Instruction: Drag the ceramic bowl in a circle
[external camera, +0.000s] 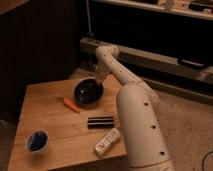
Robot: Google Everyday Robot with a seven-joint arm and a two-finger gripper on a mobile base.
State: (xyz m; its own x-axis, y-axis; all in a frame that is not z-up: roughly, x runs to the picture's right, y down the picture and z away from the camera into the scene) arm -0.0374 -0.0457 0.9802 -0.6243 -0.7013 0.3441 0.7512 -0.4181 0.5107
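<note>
Nothing legible, even on the white bottle (107,141); the end effector (99,83) is at the ceramic bowl (86,94).

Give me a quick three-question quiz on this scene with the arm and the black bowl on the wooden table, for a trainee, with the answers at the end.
1. True or false: the ceramic bowl sits farther from the camera than the white cup.
2. Where is the gripper? A: down at the bowl's rim. B: over the cup. C: raised high, away from everything.
3. What colour is the toy carrot lying between bowl and cup?
Key: 1 true; 2 A; 3 orange.
</note>
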